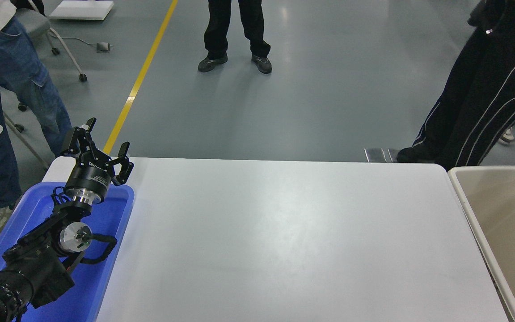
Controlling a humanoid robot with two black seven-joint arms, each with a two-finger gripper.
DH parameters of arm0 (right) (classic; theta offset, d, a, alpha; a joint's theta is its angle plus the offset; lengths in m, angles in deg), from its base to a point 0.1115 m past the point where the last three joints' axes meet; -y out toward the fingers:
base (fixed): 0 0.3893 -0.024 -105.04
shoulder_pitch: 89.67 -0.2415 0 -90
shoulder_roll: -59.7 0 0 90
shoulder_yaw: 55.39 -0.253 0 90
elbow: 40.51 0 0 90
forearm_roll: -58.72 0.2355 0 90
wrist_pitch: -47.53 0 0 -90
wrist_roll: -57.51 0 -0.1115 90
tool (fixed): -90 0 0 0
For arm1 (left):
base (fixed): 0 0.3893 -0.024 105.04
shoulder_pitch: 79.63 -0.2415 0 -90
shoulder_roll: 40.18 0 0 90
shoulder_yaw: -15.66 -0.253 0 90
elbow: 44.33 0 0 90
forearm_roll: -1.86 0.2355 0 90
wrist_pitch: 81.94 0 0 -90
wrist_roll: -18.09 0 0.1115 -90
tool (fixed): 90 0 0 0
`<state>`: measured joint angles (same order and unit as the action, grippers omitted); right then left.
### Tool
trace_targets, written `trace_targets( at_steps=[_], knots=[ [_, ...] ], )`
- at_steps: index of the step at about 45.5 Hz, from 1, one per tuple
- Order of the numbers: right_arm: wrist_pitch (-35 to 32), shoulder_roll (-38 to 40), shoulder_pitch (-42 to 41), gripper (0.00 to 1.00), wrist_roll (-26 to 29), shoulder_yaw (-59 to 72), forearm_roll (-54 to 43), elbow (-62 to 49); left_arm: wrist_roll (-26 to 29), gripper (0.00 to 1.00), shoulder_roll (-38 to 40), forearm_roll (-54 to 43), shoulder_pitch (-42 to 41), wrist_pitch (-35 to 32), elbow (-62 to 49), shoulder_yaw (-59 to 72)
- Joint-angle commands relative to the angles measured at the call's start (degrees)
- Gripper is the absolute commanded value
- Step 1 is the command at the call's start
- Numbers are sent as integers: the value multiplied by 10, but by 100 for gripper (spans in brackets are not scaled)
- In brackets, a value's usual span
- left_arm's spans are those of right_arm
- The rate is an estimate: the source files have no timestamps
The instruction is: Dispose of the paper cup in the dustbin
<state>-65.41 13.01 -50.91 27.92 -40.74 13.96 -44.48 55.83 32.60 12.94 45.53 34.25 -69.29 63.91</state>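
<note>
Grey glossy floor [329,89] with a yellow line [139,80], wheeled chair [38,31], three standing people beyond a white table [284,232]

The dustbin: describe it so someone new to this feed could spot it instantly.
Start at the white rectangular table and follow it to its right edge. There, cut off by the picture's right side, stands the large beige rectangular plastic dustbin with a pale rounded rim. The only other bin, bright blue plastic, sits far left.

Dustbin [465,197] cropped at right edge
</note>
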Motion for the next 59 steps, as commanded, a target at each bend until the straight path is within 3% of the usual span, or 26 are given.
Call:
trace_targets(
  at_steps=[1,21,34,37,40,46,59],
  knots=[
    [19,-44,46,0,87,-5,37,-26,0,100,0,0,0,0,0,0],
    [91,-148,105,0,150,-5,116,-27,0,100,0,0,0,0,0,0],
    [111,-161,116,0,166,-7,123,-26,0,100,0,0,0,0,0,0],
    [124,-160,116,21,166,-7,128,-26,0,100,0,0,0,0,0,0],
    [151,-160,116,57,165,-7,130,-24,0,100,0,0,0,0,0,0],
    [209,-163,125,98,164,-9,149,-20,0,100,0,0,0,0,0,0],
    [215,-148,83,99,164,-38,236,22,0,100,0,0,0,0,0,0]
  ],
)
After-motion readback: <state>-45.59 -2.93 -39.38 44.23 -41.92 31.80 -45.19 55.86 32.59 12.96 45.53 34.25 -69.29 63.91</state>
